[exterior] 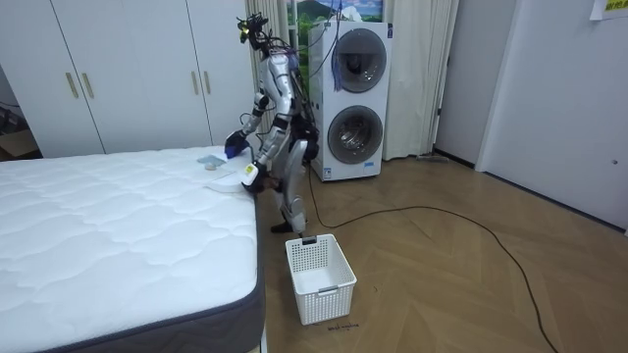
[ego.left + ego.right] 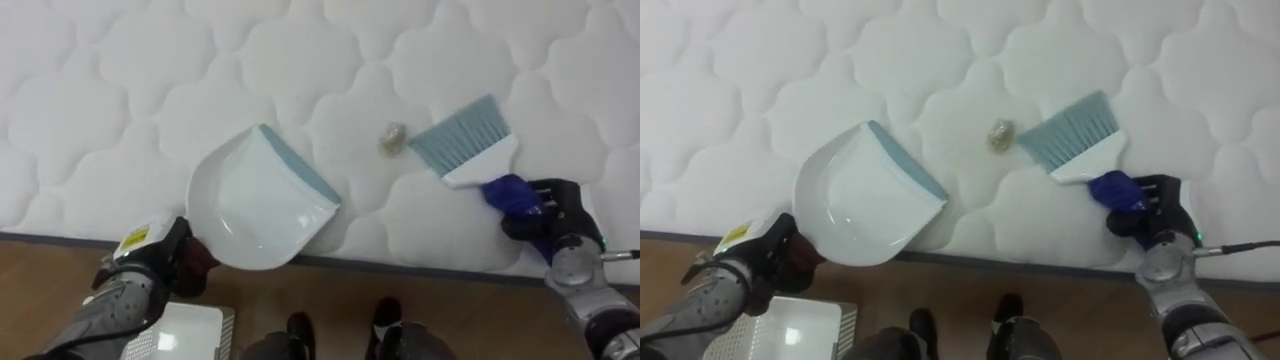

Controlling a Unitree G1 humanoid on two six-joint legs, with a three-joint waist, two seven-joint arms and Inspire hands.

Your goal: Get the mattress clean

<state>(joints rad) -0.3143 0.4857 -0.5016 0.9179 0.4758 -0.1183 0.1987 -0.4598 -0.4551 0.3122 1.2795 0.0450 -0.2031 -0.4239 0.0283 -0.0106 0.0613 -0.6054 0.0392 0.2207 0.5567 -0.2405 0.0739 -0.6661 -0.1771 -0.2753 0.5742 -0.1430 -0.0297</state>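
Left eye view shows the left hand [image 2: 172, 264] closed on the dustpan [image 2: 262, 200], its lip lying on the bed [image 2: 100, 80] toward a small scrap [image 2: 392, 138], while the right hand [image 2: 545, 215] grips the brush [image 2: 465, 140] just beside the scrap, probably to sweep it in.

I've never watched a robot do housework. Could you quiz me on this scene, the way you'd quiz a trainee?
1. True or false: the small scrap already lies inside the dustpan.
2. Which holds the brush: A) the left robot hand or B) the right robot hand?
3. Fill in: the white basket stands on the ____ beside the mattress.
Key: 1 false, it lies on the mattress between dustpan and brush; 2 B; 3 floor.
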